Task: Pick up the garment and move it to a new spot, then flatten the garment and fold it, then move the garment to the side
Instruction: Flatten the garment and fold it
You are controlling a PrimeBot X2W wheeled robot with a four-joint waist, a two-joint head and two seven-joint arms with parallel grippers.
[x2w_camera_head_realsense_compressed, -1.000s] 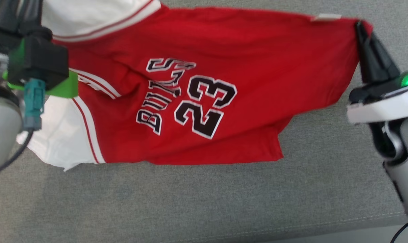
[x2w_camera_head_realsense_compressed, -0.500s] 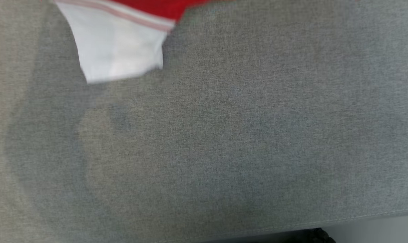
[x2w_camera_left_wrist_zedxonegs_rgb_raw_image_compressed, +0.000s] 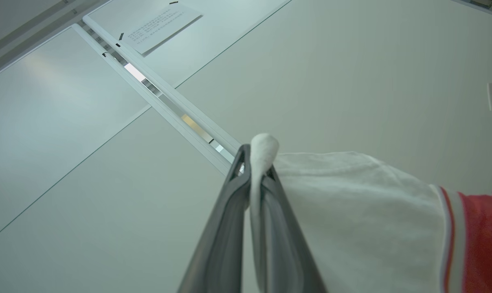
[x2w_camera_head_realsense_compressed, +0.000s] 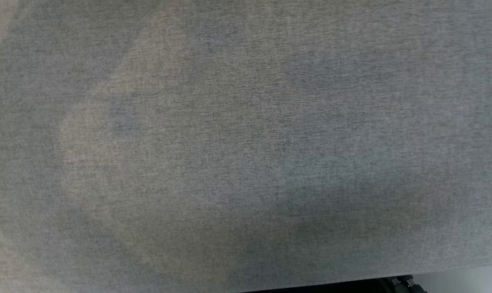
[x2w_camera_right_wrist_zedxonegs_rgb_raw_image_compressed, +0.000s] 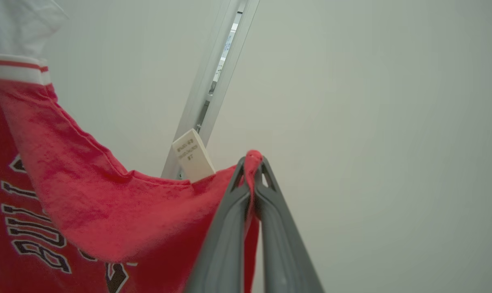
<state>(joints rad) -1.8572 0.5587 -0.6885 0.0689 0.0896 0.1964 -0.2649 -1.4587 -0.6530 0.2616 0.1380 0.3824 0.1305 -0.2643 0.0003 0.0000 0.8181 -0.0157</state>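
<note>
In the left wrist view, we see the left gripper (x2w_camera_left_wrist_zedxonegs_rgb_raw_image_compressed: 256, 162) pinched tight on a white edge of the garment (x2w_camera_left_wrist_zedxonegs_rgb_raw_image_compressed: 352, 219), a nub of cloth poking past the fingertips at twelve o'clock. From the grip the white cloth spreads toward four o'clock, where a striped band gives way to red. Behind it a metal rail (x2w_camera_left_wrist_zedxonegs_rgb_raw_image_compressed: 160, 95) runs off toward ten o'clock across pale panels.

In the right wrist view, the right gripper (x2w_camera_right_wrist_zedxonegs_rgb_raw_image_compressed: 252, 165) is closed on a red edge of the same garment, which stretches away toward eight o'clock, black-and-white lettering low at seven o'clock. A small pale label (x2w_camera_right_wrist_zedxonegs_rgb_raw_image_compressed: 193, 156) stands up from the red edge just at ten o'clock of the fingertips.

In the head view we look down on a grey cloth surface (x2w_camera_head_realsense_compressed: 246, 146) under soft shadows; something dark (x2w_camera_head_realsense_compressed: 400, 283) sits at the bottom edge near five o'clock, and we cannot tell what.
</note>
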